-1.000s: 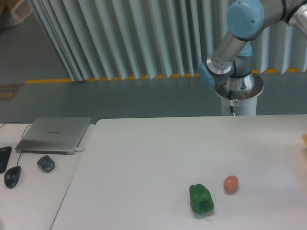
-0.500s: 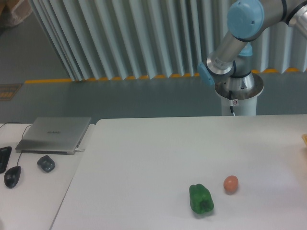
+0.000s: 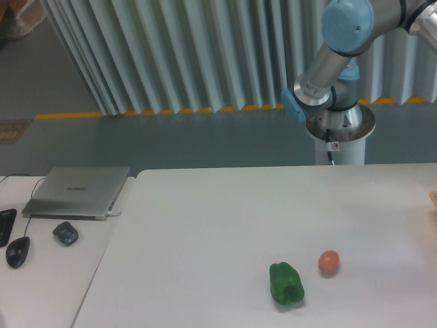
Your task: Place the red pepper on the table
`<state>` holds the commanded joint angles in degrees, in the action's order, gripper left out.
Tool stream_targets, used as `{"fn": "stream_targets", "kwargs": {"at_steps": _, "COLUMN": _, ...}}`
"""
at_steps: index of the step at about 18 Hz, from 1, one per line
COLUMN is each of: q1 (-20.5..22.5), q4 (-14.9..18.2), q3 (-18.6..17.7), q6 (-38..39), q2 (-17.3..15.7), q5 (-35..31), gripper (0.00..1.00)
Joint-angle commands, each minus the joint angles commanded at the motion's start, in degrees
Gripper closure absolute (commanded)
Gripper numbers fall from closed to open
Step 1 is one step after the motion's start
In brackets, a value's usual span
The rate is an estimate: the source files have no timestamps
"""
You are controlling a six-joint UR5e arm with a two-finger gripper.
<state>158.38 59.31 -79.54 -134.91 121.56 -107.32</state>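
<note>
red pepper and hand seemingly off-frame.

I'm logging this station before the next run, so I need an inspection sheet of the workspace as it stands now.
Surface: white table, flat and matte, adjoining a white desk on its left side.
Job's things: red pepper, nothing seen in this view.
Clutter: green pepper lying near the front edge; small orange-pink ball beside it, apart from it; a sliver of something yellow at the right edge, unidentifiable.
Grippers: not in view; only the arm's base and elbow joints show behind the table.
Cables: a thin lead on the arm base; a mouse cord on the desk.
Surroundings: closed laptop, mouse, small dark object, ribbed wall panels, yellow floor line.
</note>
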Motion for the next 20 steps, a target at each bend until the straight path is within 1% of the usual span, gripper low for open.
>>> {"fn": "stream_targets", "kwargs": {"at_steps": 5, "q1": -1.1, "q4": 6.0, "q3": 0.0, "q6": 0.9, "q2": -4.0, "q5": 0.9, "gripper": 0.52}}
{"fn": "stream_targets", "kwargs": {"at_steps": 7, "q1": -1.1, "q4": 8.1, "q3": 0.0, "q6": 1.8, "q2": -5.2, "q5": 3.9, "gripper": 0.52}}
{"fn": "stream_targets", "kwargs": {"at_steps": 9, "q1": -0.9, "q4": 11.5, "q3": 0.0, "q6": 4.2, "q2": -7.1, "q5": 10.0, "gripper": 0.52}}
{"fn": "stream_targets", "kwargs": {"at_steps": 10, "q1": -1.1, "q4": 12.4, "q3": 0.0, "q6": 4.3, "q2": -7.7, "q5": 10.5, "gripper": 0.52}}
{"fn": "stream_targets", "kwargs": {"at_steps": 12, "q1": -3.3, "q4": 15.1, "q3": 0.1, "q6": 8.3, "q2": -9.2, "q5": 10.9, "gripper": 0.52}}
{"fn": "stream_targets", "kwargs": {"at_steps": 14, "q1": -5.4, "q4": 17.4, "q3": 0.1, "q6": 13.7, "q2": -10.1, "q5": 14.2, "gripper": 0.52}}
{"fn": "stream_targets", "kwargs": {"at_steps": 16, "q1": -6.9, "q4": 20.0, "q3": 0.1, "q6": 17.1, "q2": -11.7, "q5": 16.4, "gripper": 0.52}}
{"fn": "stream_targets", "kwargs": {"at_steps": 17, "q1": -9.3, "q4": 20.5, "q3": 0.1, "q6": 19.4, "q2": -12.0, "q5": 16.7, "gripper": 0.52}}
{"fn": "stream_targets", "kwargs": {"at_steps": 18, "q1": -10.5, "q4": 20.6, "q3": 0.1, "q6": 22.8, "q2": -12.3, "q5": 17.0, "gripper": 0.52}}
{"fn": "stream_targets", "kwargs": {"at_steps": 20, "q1": -12.4, "q4": 20.6, "q3": -0.1, "q6": 27.1, "q2": -12.4, "q5": 18.0, "gripper": 0.52}}
